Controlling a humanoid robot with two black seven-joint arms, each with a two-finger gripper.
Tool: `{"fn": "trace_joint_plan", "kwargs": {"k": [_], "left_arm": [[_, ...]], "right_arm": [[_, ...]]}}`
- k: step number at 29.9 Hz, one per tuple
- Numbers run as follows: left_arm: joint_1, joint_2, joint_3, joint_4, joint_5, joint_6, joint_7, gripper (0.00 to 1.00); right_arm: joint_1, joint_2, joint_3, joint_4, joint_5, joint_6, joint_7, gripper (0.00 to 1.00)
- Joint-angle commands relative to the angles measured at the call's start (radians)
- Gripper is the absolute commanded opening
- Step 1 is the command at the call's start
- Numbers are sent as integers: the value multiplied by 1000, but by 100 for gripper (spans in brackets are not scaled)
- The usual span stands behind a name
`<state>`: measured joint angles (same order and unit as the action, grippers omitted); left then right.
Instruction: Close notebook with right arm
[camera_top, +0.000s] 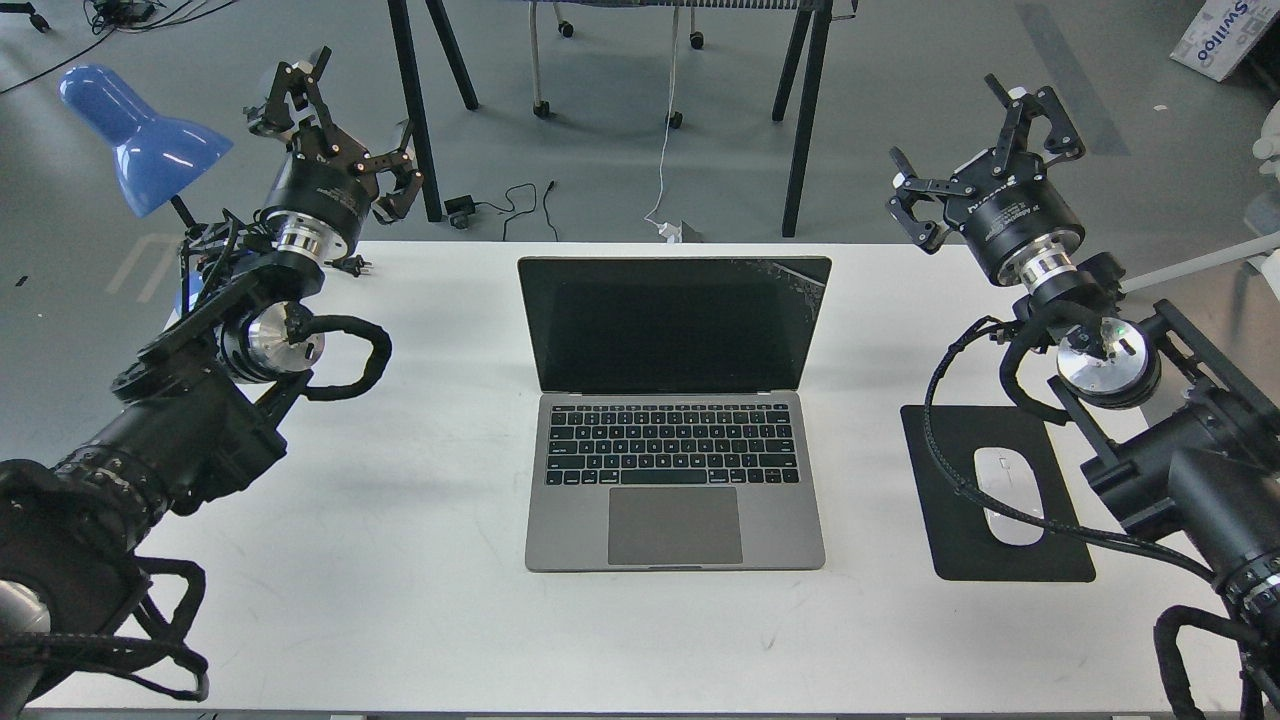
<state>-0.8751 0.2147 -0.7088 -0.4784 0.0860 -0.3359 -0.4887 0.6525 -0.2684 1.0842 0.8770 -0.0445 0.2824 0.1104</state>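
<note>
Grey metal notebook (675, 415) sits wide open at centre of the tabletop (420, 560), so nothing is done yet (lid untouched). Right claw (985, 150), upper right of frame, is spread open and empty.

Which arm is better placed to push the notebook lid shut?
Right, marginally. Its gripper hangs open nearer the notebook lid's top edge, nothing between. The left gripper, also open, sits slightly farther out, beside the blue lamp.
</note>
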Motion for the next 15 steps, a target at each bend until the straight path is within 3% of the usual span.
{"fn": "trace_joint_plan", "kwargs": {"k": [1, 5, 10, 15], "left_arm": [[-1, 0, 0, 0, 0, 4, 0, 100], [-1, -2, -1, -2, 0, 52, 0, 100], [-1, -2, -1, -2, 0, 49, 0, 100], [-1, -2, -1, -2, 0, 49, 0, 100]], "right_arm": [[1, 0, 0, 0, 0, 0, 0, 100], [4, 2, -1, 2, 0, 0, -1, 100], [56, 2, -6, -16, -12, -20, -2, 100], [192, 46, -113, -153, -43, -31, -2, 100]]}}
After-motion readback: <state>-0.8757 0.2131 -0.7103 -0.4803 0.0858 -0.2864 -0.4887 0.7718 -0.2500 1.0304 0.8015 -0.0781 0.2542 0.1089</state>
